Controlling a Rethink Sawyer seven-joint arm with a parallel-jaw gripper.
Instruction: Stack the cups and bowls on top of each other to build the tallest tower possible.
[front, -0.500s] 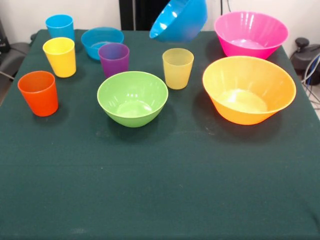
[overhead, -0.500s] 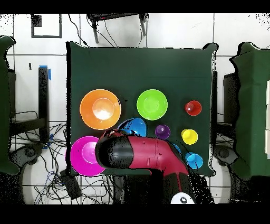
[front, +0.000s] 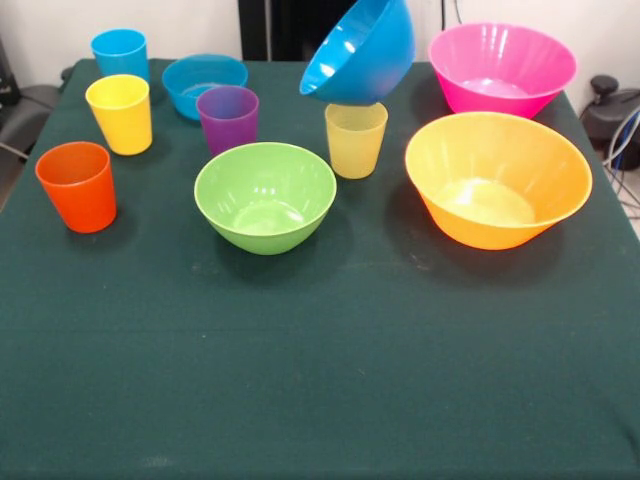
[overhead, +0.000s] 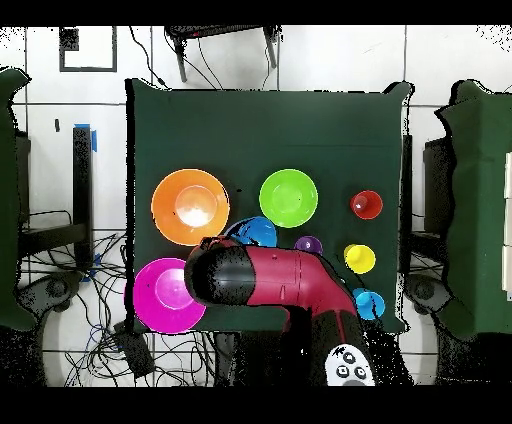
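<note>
The medium blue bowl (front: 358, 50) hangs tilted in the air just above the pale yellow-green cup (front: 355, 140); it also shows in the overhead view (overhead: 255, 232) past the arm (overhead: 270, 280). The gripper that holds it is out of frame above the front view and hidden under the arm in the overhead view. On the table stand the green bowl (front: 265, 197), large orange-yellow bowl (front: 497, 180), large pink bowl (front: 502, 68), small blue bowl (front: 204, 84), and the blue (front: 120, 53), yellow (front: 120, 113), purple (front: 228, 118) and orange (front: 77, 186) cups. Nothing is stacked.
The table (front: 320, 380) has a dark green cloth. Cables lie on the floor around it (overhead: 110, 330). Dark equipment sits beyond the right edge (front: 610, 110).
The blue bowl has come down and slightly nearer, now overlapping the pale yellow-green cup's rim in the front view. The arm has shifted a little in the overhead view.
</note>
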